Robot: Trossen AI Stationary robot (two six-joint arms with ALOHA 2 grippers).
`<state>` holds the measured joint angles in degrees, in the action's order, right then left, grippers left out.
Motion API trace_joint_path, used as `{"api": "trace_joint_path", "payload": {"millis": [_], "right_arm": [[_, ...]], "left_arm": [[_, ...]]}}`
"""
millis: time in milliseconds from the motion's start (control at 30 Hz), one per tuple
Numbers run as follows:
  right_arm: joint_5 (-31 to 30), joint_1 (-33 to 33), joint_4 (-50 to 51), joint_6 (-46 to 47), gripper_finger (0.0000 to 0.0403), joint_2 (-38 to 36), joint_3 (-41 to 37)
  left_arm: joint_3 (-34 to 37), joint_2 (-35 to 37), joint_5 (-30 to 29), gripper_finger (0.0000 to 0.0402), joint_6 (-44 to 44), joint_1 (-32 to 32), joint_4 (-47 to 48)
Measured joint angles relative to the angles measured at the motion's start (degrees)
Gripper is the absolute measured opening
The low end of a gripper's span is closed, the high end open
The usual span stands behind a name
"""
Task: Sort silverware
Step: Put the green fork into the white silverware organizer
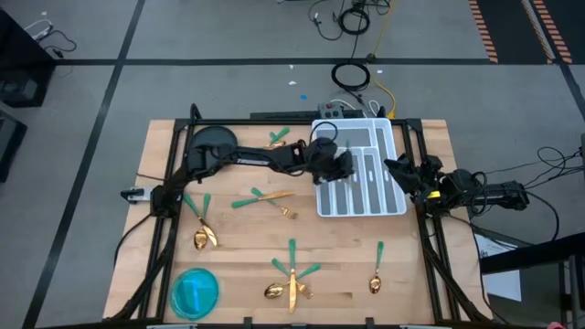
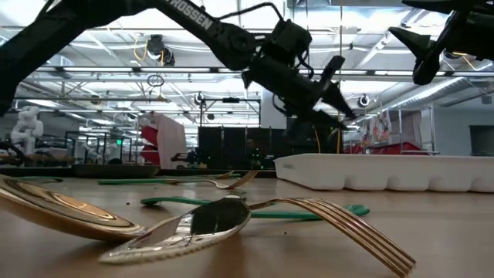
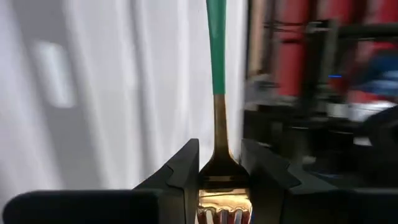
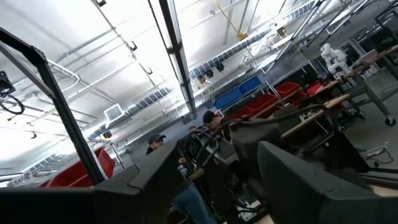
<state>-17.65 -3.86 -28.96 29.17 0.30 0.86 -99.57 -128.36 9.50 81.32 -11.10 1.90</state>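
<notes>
The fork (image 3: 217,124) you were carrying sat clamped at its neck between the left gripper's (image 3: 219,177) two dark fingers, gold tines back toward the wrist and green handle pointing straight out over the white tray (image 1: 384,146). You held it that way, I judge, so the handle would run along one of the long compartments and drop in lengthwise. In the high view the left gripper (image 1: 336,166) hung over the tray's 9 o'clock edge, with the tray at about 2 o'clock on the wooden table (image 1: 411,265).

The rest of the silverware lay loose on the boards: a pair near 12 o'clock (image 1: 278,139), crossed pieces at the centre (image 1: 271,198), a spoon and a knife at 8 o'clock (image 1: 201,226), a heap at 6 o'clock (image 1: 292,279) and a single spoon at 5 o'clock (image 1: 377,270). Most of the sorting, by my reckoning, was not yet done.

Your right gripper (image 1: 402,171) waited just off the tray's 3 o'clock edge, raised, its jaws apart and empty; its wrist view looked up into the room, where people in caps stood. A blue plate (image 1: 195,292) sat at 7 o'clock.

The only writing legible was "ROSSEN" in white on the left arm (image 2: 193,17) in the low view, the first letter cut off.
</notes>
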Motion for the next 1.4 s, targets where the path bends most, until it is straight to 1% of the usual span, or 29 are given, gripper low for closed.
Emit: {"api": "trace_joint_path", "payload": {"millis": [67, 133, 200, 267, 400, 433, 533, 733, 833, 1000, 1100, 1233, 1267, 1333, 1400], "right_arm": [[-0.01, 0.0, 0.13, -0.02, 0.0215, 0.0, 0.01], [0.0, 0.0, 0.67, -0.02, 0.0215, 0.0, 0.01], [-0.02, 0.0, 0.84, -0.02, 0.0215, 0.0, 0.01], [-0.01, 0.0, 0.83, -0.01, 0.0215, -0.02, 0.01], [-0.04, 0.02, 0.84, -0.12, 0.0215, -0.02, 0.01], [-0.04, 0.0, 0.95, -0.31, 0.0215, 0.0, 0.01], [-0.04, 0.02, 1.53, -0.9, 0.0215, 0.0, 0.01], [-0.04, 0.02, 1.78, -1.33, 0.0215, -0.02, 0.01], [-0.04, 0.02, 2.1, -1.77, 0.0215, -0.02, 0.01], [-0.21, 0.02, 2.22, -2.33, 0.0215, -0.01, 0.01], [-0.22, 0.02, 2.27, -2.4, 0.0215, -0.01, 0.01], [-0.22, 0.02, 2.6, -2.4, 0.0215, -0.02, 0.01], [-0.22, 0.02, 2.61, -2.4, 0.0215, 0.0, 0.01], [-0.22, 0.02, 2.63, -2.4, 0.0215, -0.01, 0.01], [-0.2, 0.02, 2.63, -2.4, 0.0215, 0.0, 0.01]], "left_arm": [[0.0, 2.69, -1.83, 0.0106, -4.62, 0.31, 7.63], [-0.09, 5.52, -5.22, 0.0106, -8.14, 0.54, 14.46], [-0.11, 8.26, -9.79, 0.0106, -10.5, 0.83, 21.85], [-0.11, 9.73, -13.18, 0.0106, -11.24, 0.99, 26.69], [-0.09, 10.29, -13.36, 0.0106, -11.24, 1.66, 31.69], [0.1, 9.93, -13.35, 0.0106, -11.17, 1.97, 31.8], [0.59, 8.62, -12.69, 0.0106, -11.22, 2.58, 27.99], [0.71, 7.57, -12.7, 0.0106, -9.65, 2.74, 32.56], [0.73, 7.57, -13.68, 0.0106, -9.71, 2.76, 31.84], [2.74, 7.62, -13.92, 0.0106, -9.34, 2.42, 30.17], [3.51, 7.62, -13.89, 0.0106, -8.62, 2.4, 28.12], [3.57, 7.57, -12.77, 0.0106, -11.23, 2.54, 19.28], [3.48, 7.63, -12.44, 0.0106, -11.3, 2.54, 18.49], [3.48, 7.36, -10.88, 0.0106, -11.42, 2.39, 18.5], [3.49, 6.07, -8.15, 0.0106, -12.84, 2.19, 16.23]]}}
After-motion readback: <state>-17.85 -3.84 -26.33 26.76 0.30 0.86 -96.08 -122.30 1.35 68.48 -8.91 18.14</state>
